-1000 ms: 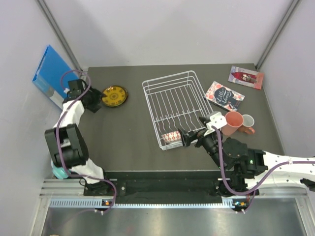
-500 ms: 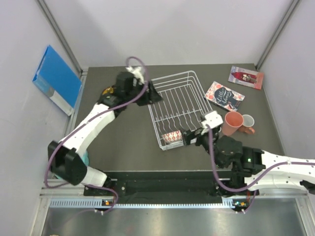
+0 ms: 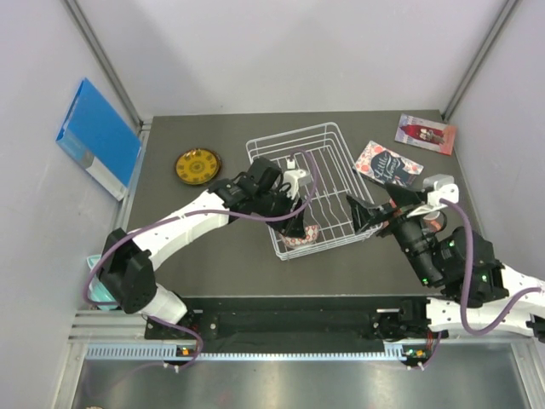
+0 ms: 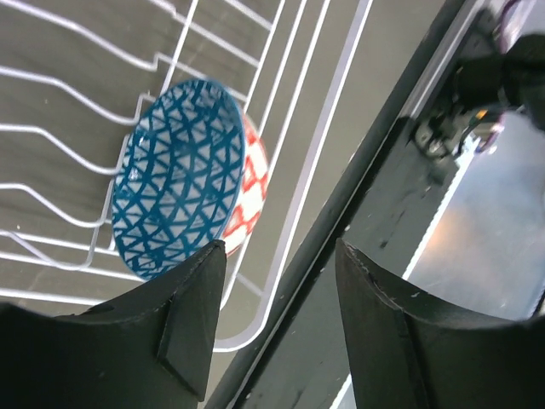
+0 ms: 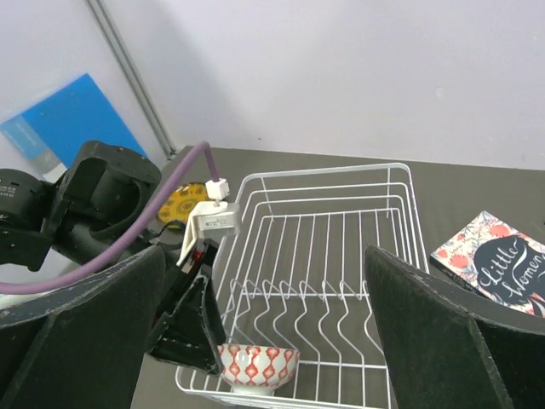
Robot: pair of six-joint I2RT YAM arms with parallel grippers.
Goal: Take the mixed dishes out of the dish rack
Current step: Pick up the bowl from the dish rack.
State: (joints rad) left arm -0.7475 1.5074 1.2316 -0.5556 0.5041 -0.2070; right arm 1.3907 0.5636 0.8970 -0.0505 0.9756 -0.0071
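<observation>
White wire dish rack [image 3: 311, 175] sits on the dark bench [image 3: 213, 221], centre, slightly far. Only one dish is in it: a small patterned bowl [image 4: 183, 175], blue triangle lattice inside, red-and-white pattern outside, in the rack's near-left corner. Right wrist view shows the bowl on its edge in the rack, mouth facing the far side, close to the near rim. Left arm reaches in from the left across the rack's left side. Left gripper [image 4: 278, 247] hangs over the near-left corner, fingers spread with nothing between them. In the left wrist view the bowl lies just beside one fingertip [image 4: 200, 281], whose edge overlaps the bowl's rim; contact cannot be judged. The gap between the fingers shows only the rack's near rim wires and bench edge. Right gripper [image 5: 264, 251] is just off the rack's near-right side, pointing left toward the rack, fingers wide apart and empty, not touching the wire as far as the top view shows. Amber plate [image 3: 197, 166] lies flat on the bench, left of the rack and apart from it. Dark floral booklet [image 3: 387, 164] lies just right of the rack; a second, reddish booklet [image 3: 424, 132] is at the far-right corner. Blue folder [image 3: 98, 136] leans against the left wall.
</observation>
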